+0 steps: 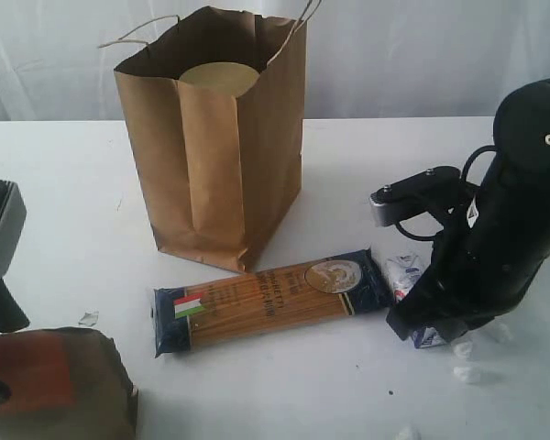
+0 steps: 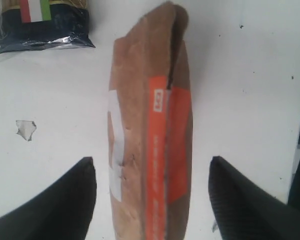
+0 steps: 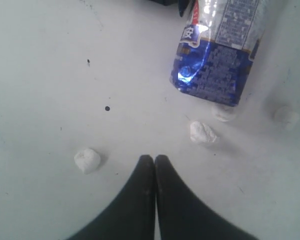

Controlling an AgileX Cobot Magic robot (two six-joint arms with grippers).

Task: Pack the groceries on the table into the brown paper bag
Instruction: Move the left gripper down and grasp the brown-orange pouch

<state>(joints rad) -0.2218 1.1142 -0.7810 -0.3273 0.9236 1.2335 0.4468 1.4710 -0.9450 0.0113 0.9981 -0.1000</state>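
Exterior view: I see the brown paper bag standing upright on the white table, its kraft sides creased and its twisted handles cut off at the top edge. A round tan lid shows in its mouth; whatever is below it is hidden. The spaghetti packet lies flat just in front of the bag, clear in the middle with dark blue ends, a green-white-red flag and a round gold emblem; I cannot read its lettering. The brown pouch sits at the near left corner, partly out of frame. The black right arm covers most of the small carton.

Left wrist view: the left gripper stands wide, one ribbed finger on each side of the pouch, neither touching it. The pouch has an orange label and a white strip; its print is blurred.

Right wrist view: the right gripper is pressed closed and empty. The glossy blue-white carton is cut off, its print too fine to read. White crumbs lie nearby
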